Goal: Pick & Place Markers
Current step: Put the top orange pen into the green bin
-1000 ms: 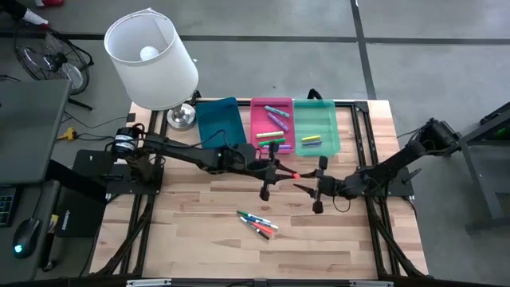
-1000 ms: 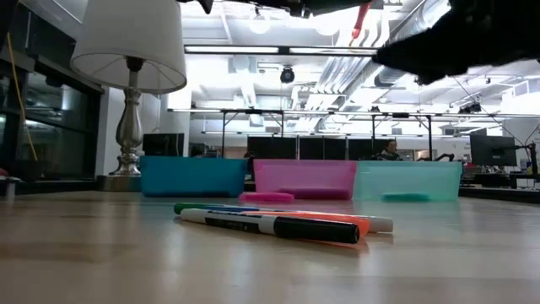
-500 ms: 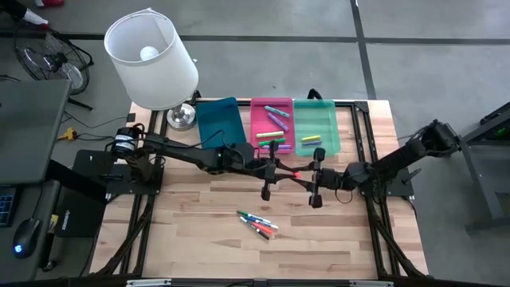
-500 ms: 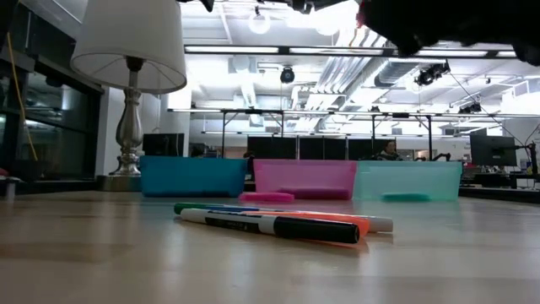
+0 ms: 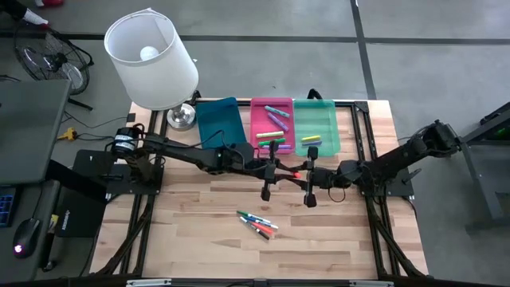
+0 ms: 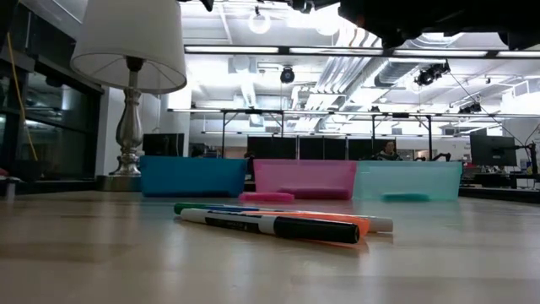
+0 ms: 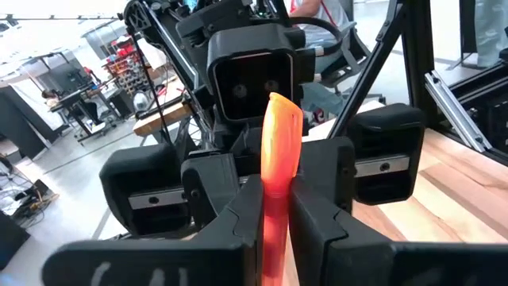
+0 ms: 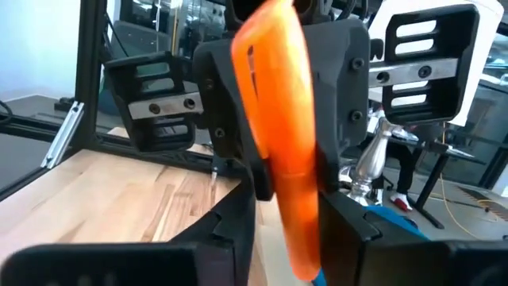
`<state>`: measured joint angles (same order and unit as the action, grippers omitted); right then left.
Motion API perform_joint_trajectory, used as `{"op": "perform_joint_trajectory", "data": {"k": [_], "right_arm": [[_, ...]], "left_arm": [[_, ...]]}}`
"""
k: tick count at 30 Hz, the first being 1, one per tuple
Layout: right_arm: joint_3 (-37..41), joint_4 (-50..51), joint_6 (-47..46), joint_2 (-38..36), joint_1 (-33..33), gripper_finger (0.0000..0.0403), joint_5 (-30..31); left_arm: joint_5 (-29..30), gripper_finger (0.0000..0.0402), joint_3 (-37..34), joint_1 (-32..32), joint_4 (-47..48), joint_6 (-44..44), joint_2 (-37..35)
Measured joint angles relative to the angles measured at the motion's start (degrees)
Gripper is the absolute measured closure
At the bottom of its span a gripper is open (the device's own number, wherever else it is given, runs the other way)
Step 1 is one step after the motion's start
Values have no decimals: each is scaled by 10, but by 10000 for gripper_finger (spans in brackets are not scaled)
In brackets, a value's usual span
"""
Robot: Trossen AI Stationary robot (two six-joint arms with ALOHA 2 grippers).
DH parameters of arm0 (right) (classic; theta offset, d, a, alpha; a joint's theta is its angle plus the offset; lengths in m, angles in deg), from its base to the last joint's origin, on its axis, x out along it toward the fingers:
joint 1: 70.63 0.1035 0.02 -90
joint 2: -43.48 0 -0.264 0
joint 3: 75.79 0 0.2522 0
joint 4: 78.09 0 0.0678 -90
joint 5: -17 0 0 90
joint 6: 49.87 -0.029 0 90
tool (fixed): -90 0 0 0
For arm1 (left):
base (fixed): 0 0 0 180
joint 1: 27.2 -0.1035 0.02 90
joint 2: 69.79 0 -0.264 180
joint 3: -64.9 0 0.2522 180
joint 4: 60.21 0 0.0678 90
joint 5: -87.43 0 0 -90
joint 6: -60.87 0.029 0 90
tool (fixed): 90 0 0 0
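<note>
An orange marker [image 5: 296, 173] hangs level above the table's middle, between my two grippers, which face each other. My left gripper [image 5: 280, 170] is shut on it. My right gripper [image 8: 290, 214] comes from the table's right, and its fingers stand on either side of the marker's free end [image 8: 278, 95], with a narrow gap beside one finger. Several more markers [image 5: 256, 223] lie in a bunch on the wood nearer the front edge. Others lie in the pink tray [image 5: 260, 108] and the green tray [image 5: 325, 119]. My left gripper pinches the orange marker's shaft [image 7: 276, 202] between its two fingers. The fingers come level from the table's left and lie along the marker. The marker sticks out past the fingertips toward my right gripper, lifted clear of the table. Whether my right gripper's fingers touch the marker, I cannot tell.
Blue [image 5: 219, 119], pink and green trays stand side by side at the table's far edge. A lamp with a white shade [image 5: 151, 60] stands at the far left corner. Bare wood lies to the left and right of the bunch of markers.
My right gripper has moved toward the table's left and up, closing in on my left gripper until the orange marker's free end lies between its fingers. The marker has stayed where it was.
</note>
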<state>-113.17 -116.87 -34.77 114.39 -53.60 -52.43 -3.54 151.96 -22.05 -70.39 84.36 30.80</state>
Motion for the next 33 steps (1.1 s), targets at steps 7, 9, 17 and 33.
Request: {"op": "perform_joint_trajectory", "data": {"k": [7, 9, 17, 33], "right_arm": [[0, 1, 15, 0, 0, 376, -13], [0, 1, 20, 0, 0, 380, -15], [0, 6, -1, 0, 0, 380, -19], [0, 159, -99, -2, -39, 380, 22]], "left_arm": [[-1, 371, 0, 0, 1, -7, 0], [0, 371, 0, 0, 1, -9, 0], [1, 304, 0, 0, 1, -9, 0], [91, 254, 2, 1, 155, 12, -34]]}}
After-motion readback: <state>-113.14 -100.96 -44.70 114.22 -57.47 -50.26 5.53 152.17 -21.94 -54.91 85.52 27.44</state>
